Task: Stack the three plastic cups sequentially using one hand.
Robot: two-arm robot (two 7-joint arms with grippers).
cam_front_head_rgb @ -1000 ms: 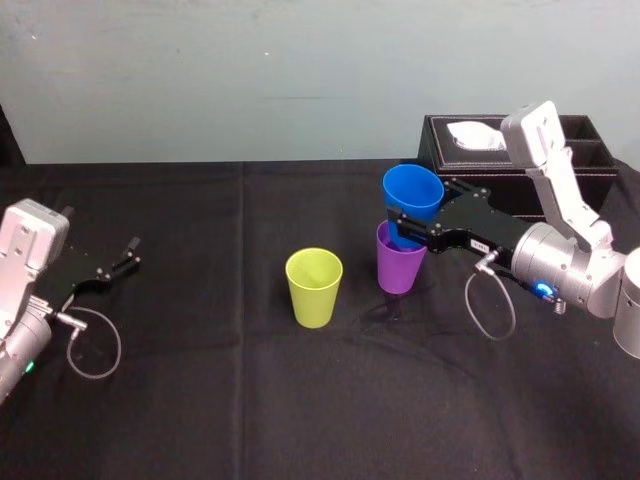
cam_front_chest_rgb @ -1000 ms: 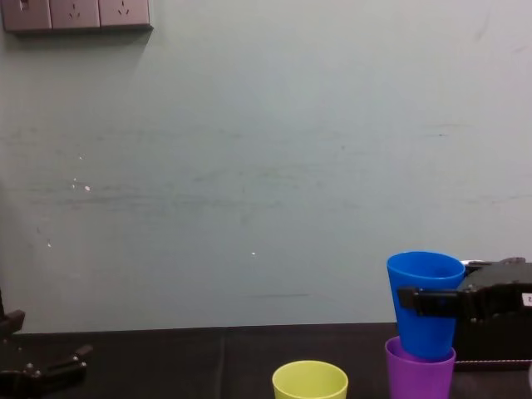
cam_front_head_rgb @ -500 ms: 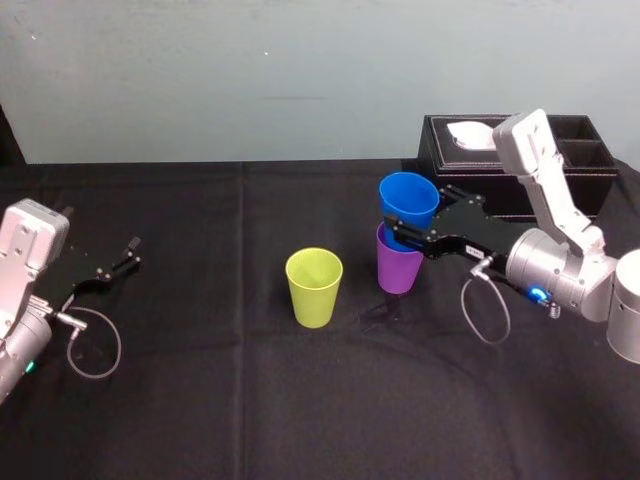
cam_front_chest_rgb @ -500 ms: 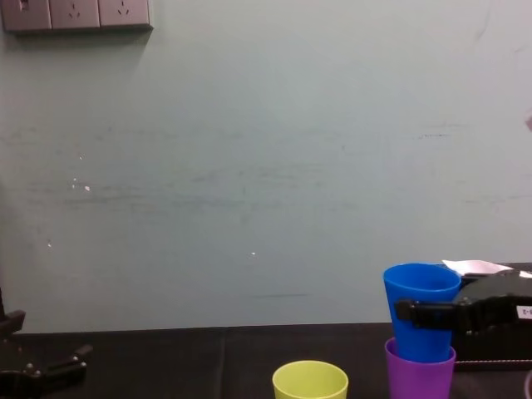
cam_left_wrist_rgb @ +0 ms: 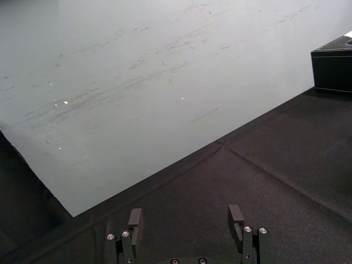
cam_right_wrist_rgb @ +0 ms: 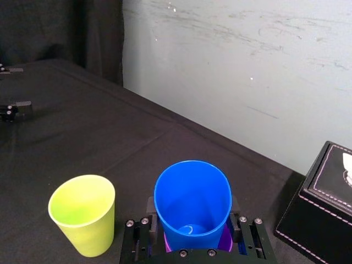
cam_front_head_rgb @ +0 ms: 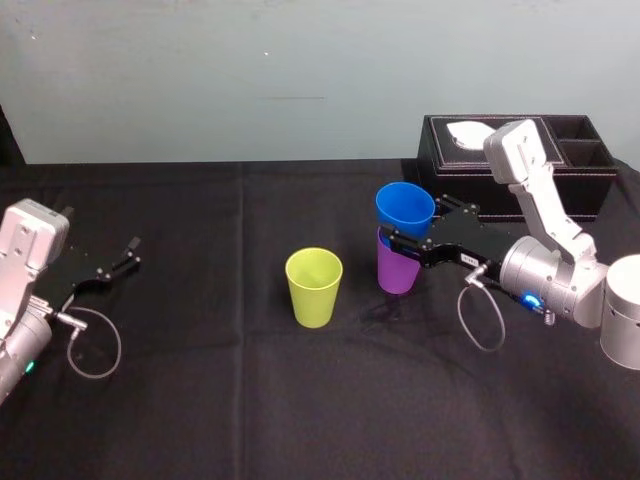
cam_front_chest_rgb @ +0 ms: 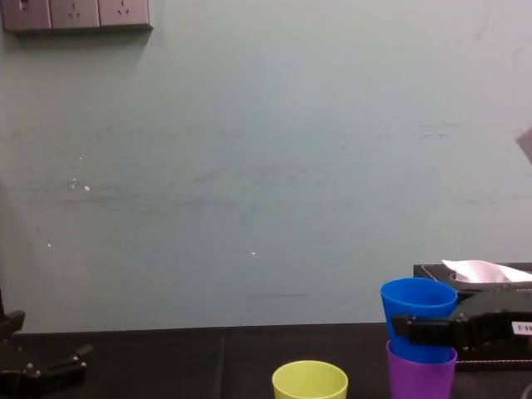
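Head view: we've got the right gripper clamped on the blue cup, which is partway inside the purple cup. The yellow-green cup stands near, to their left. Left wrist view: the left gripper is parked, fingers apart. Right wrist view: blue cup gripped on both sides.

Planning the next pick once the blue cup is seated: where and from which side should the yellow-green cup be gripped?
I'd grip the yellow-green cup just below its rim, jaws level, coming from the robot's right, as the right gripper holds the blue cup in the purple cup. It stands upright, widest at the rim, apart from them.
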